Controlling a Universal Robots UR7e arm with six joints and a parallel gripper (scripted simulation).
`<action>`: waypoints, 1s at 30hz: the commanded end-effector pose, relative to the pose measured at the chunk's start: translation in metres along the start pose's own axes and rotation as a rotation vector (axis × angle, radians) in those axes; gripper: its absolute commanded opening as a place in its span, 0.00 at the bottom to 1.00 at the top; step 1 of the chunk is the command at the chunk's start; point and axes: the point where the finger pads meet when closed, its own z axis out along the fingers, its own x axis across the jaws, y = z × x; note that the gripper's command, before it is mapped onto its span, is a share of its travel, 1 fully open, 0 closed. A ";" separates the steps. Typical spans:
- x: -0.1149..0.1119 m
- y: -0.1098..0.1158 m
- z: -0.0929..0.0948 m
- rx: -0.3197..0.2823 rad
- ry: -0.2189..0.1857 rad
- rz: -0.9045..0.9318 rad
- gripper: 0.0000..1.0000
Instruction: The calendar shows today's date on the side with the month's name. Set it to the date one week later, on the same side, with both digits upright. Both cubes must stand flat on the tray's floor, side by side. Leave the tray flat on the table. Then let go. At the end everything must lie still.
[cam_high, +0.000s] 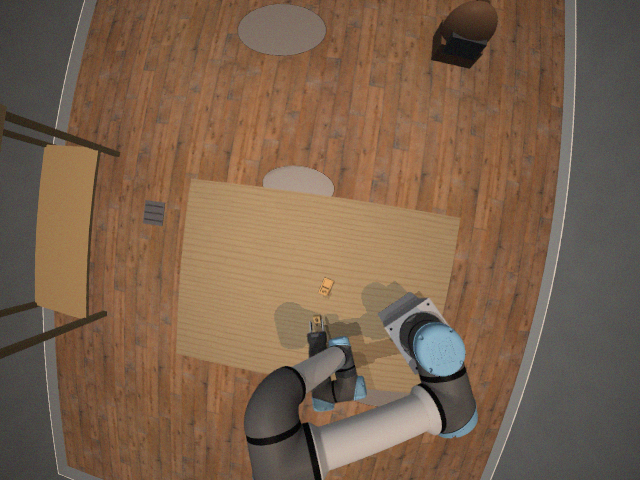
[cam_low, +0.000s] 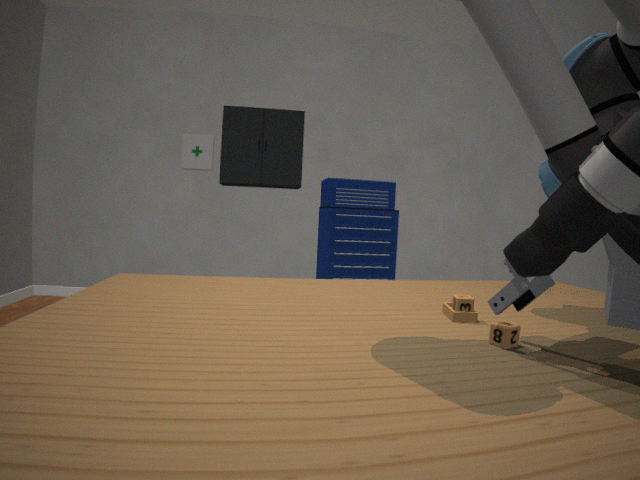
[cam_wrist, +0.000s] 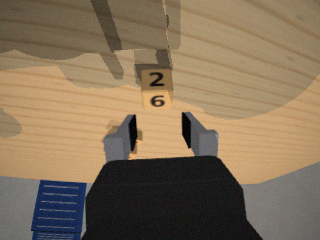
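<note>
A small wooden tray (cam_high: 329, 281) (cam_low: 451, 311) lies flat on the table (cam_high: 232, 248) (cam_low: 206, 361) (cam_wrist: 254, 34). One cube (cam_low: 463, 302) stands in it, with a 3 facing the exterior camera. The second cube (cam_low: 504, 334) (cam_wrist: 158, 88) stands loose on the table beside the tray, on the robot's side. It shows 8 and 2 in the exterior view, and 2 and 6 in the wrist view. My gripper (cam_high: 316, 324) (cam_low: 516, 299) (cam_wrist: 159, 124) is open and empty. It is tilted and hangs just above and behind the loose cube, without touching it. In the overhead view this cube shows between the gripper's open fingers.
The robot's base (cam_high: 408, 315) stands at the table's near right corner. The arm's shadow falls across the table around both cubes. A blue drawer cabinet (cam_low: 357, 229) and a dark wall cabinet (cam_low: 262, 147) stand behind the table. A side table (cam_high: 64, 227) stands far to the left.
</note>
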 end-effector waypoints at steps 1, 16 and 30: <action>0.001 -0.007 0.008 -0.001 0.001 0.003 0.87; 0.001 -0.023 0.024 -0.001 0.001 0.003 0.87; 0.001 -0.030 0.031 0.000 0.001 0.003 0.87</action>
